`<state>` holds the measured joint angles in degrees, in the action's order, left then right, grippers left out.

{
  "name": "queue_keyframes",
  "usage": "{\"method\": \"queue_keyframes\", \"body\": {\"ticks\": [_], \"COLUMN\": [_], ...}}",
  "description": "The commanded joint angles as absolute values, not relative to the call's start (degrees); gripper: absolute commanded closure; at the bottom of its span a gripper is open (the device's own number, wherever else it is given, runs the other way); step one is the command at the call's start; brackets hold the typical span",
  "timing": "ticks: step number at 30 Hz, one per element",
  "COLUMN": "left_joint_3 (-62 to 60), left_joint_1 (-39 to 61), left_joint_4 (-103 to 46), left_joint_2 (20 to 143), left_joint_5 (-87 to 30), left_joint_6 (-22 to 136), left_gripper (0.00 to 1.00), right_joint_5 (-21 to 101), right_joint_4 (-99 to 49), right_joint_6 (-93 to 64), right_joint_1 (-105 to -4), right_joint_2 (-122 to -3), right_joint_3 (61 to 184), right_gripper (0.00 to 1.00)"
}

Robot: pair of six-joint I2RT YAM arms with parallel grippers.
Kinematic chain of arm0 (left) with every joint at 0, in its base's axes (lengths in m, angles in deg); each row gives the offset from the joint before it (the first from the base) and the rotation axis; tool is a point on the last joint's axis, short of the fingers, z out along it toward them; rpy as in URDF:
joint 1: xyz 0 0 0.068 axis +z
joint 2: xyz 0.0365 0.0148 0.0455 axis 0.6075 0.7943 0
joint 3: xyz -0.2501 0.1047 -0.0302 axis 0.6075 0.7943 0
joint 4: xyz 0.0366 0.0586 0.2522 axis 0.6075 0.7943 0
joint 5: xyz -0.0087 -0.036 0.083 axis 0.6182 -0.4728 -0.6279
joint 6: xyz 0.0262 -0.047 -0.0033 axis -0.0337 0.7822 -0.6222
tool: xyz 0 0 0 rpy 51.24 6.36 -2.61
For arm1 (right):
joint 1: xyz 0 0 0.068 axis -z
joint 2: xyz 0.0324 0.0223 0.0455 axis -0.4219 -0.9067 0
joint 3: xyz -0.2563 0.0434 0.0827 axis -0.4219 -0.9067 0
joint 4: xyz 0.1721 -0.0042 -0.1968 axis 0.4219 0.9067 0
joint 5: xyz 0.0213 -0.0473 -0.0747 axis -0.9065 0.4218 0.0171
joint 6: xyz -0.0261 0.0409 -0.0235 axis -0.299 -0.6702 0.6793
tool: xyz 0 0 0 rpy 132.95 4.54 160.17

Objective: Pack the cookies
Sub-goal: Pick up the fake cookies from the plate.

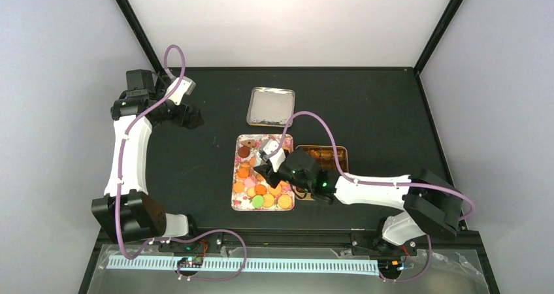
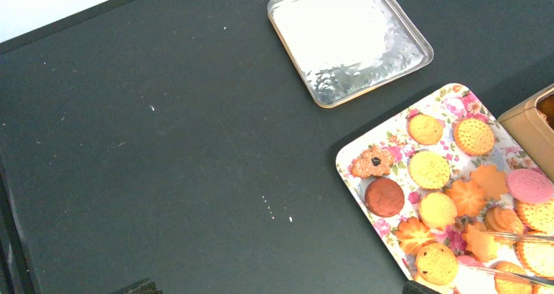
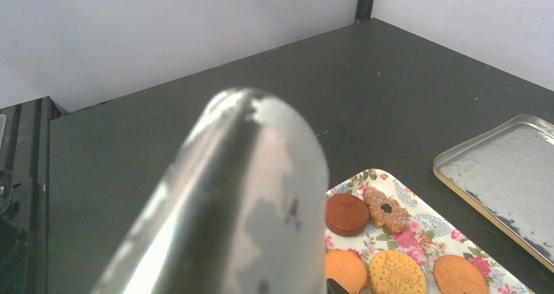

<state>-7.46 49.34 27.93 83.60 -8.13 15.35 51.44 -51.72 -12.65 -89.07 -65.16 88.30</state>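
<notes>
Many cookies (image 2: 429,170) lie flat on the floral tray (image 2: 400,127), just beside the brown tin (image 1: 325,155). Right gripper (image 1: 268,163) is over the tray, clamped on metal tongs (image 3: 248,196); left gripper (image 1: 190,116) stands wide open, well apart to the left.

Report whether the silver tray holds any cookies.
Empty. The silver tray shows only bare shiny metal; the cookies lie on the floral tray beside it.

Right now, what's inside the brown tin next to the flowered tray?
Only the far end of the tin shows: something orange-brown, probably cookies, lies there. The right arm covers the rest, so how full it is can't be told.
</notes>
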Motion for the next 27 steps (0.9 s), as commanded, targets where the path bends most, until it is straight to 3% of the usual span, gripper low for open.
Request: {"method": "queue_keyframes", "body": {"ticks": [1,15,22,27], "left_joint_3": [-8.26,-8.47,-8.23,-8.28], "left_joint_1": [49.55,49.61,49.55,49.58], "left_joint_4": [27.79,27.99,28.14,28.32], "left_joint_2": [83.17,83.27,83.18,83.44], "left_joint_5": [-6.61,-6.28,-6.43,-5.61], "left_joint_6": [14.71,14.70,14.54,14.69], "left_gripper": [0.01,0.01,0.01,0.02], "right_joint_5": [52.48,57.73,58.40,58.57], "right_joint_4": [-50.90,-50.64,-50.54,-50.47], "right_joint_6": [-13.58,-8.93,-10.15,-9.68], "right_joint_1": [-89.81,-89.00,-88.14,-86.83], "right_joint_2": [-63.37,-71.51,-71.93,-70.52], "right_joint_3": [87.40,95.41,95.18,94.03], "right_gripper": [0.67,0.66,0.79,0.82]}}
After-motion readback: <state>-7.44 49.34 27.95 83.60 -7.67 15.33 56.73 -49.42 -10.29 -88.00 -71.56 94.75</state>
